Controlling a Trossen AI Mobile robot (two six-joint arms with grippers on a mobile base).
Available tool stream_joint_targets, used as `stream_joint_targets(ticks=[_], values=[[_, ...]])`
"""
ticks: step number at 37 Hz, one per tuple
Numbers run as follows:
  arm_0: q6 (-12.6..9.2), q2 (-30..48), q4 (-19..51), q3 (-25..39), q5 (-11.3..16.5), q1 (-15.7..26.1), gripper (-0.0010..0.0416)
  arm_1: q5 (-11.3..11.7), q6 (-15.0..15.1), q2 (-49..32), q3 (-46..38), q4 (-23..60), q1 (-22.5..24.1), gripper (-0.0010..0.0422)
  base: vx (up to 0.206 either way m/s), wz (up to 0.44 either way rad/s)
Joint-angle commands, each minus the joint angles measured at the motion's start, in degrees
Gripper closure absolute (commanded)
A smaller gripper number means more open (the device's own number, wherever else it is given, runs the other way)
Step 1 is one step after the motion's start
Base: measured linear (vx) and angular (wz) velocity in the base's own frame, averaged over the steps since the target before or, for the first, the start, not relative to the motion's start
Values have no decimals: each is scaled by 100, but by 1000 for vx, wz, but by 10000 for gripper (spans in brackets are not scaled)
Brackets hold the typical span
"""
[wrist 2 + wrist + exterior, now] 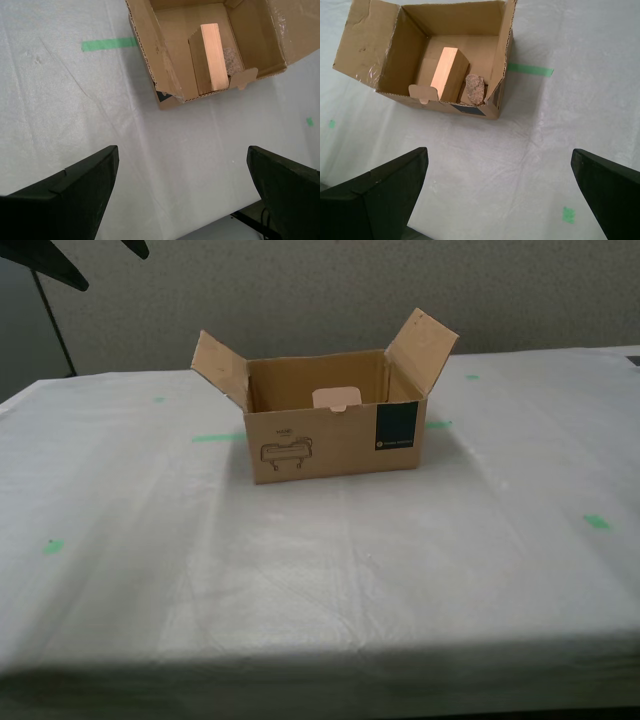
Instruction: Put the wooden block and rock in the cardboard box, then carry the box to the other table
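White-clothed table bears cardboard box, green tape marks around

Lab: cloth-draped, tape-marked table

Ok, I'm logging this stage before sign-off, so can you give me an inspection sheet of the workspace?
Surface: white cloth table with green tape marks.
Job's things: cardboard box stands open on the cloth; wooden block and rock inside, side by side.
Clutter: nothing seen.
Grippers: my first gripper and my second gripper above the cloth, jaws wide apart, holding nothing.
Cables: a dark cable past the table edge.
Surroundings: grey wall.
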State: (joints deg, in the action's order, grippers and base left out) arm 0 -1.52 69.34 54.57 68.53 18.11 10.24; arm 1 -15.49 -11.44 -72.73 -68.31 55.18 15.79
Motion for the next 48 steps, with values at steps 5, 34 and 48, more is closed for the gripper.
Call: stream_joint_targets(ticks=[5,34,48], values=[[9,2,-9,4,-20,0,7,7,11,0,-4,0,4,62,0,0],[7,2,-28,4,-20,-2,7,4,-13,0,-4,-2,2,62,0,0],[7,2,-28,4,-17,-2,7,2,-13,0,-4,-2,2,62,0,0]])
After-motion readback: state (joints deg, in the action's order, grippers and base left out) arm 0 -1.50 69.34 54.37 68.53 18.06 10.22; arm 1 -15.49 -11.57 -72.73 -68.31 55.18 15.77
